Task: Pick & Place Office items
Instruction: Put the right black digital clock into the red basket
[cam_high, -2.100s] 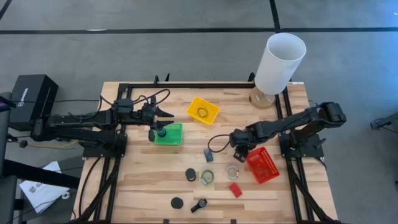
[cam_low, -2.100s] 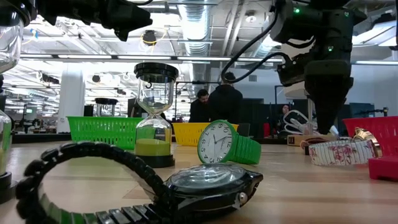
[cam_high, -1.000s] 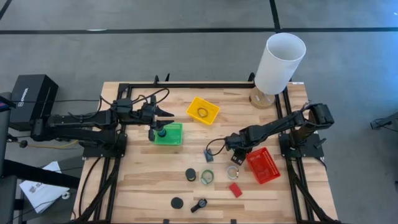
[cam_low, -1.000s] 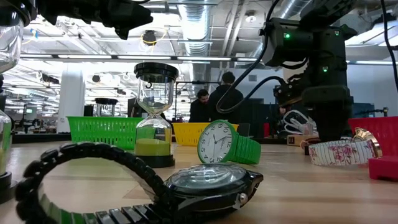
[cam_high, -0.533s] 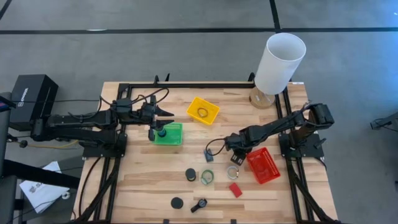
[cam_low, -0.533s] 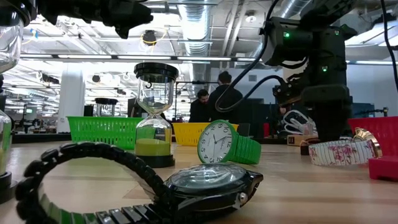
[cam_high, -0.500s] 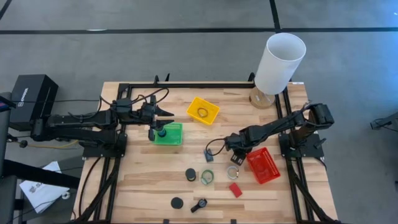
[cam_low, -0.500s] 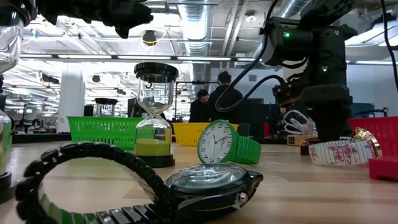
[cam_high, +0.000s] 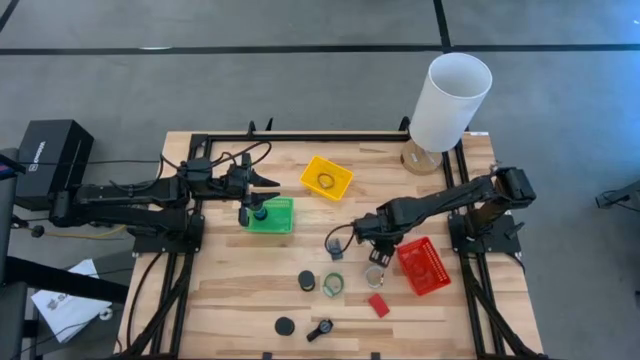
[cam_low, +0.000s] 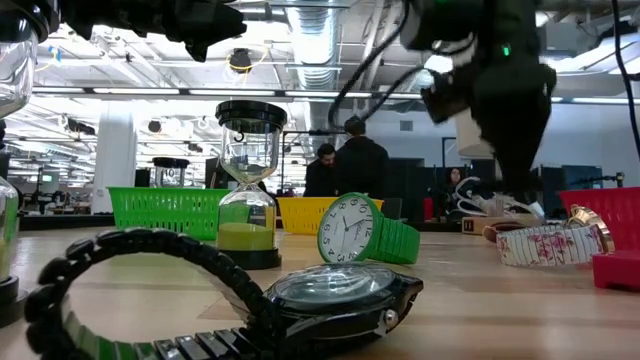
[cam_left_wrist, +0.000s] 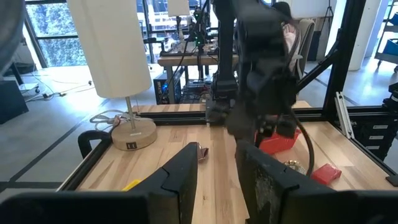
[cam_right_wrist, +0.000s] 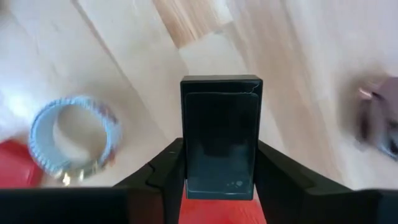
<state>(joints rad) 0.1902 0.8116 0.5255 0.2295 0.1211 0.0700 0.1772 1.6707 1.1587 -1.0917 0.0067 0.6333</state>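
Dark block (cam_right_wrist: 221, 137) is pinched between the right gripper (cam_right_wrist: 219, 163) fingers above the table; it's probably best carried level to the red tray (cam_high: 422, 265). Left gripper (cam_high: 262, 181) is parked, parted, over the green tray (cam_high: 281, 219).

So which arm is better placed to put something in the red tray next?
Right. Its gripper hangs beside the red tray with a black block between its fingers. The left gripper waits open, far off by the green tray.
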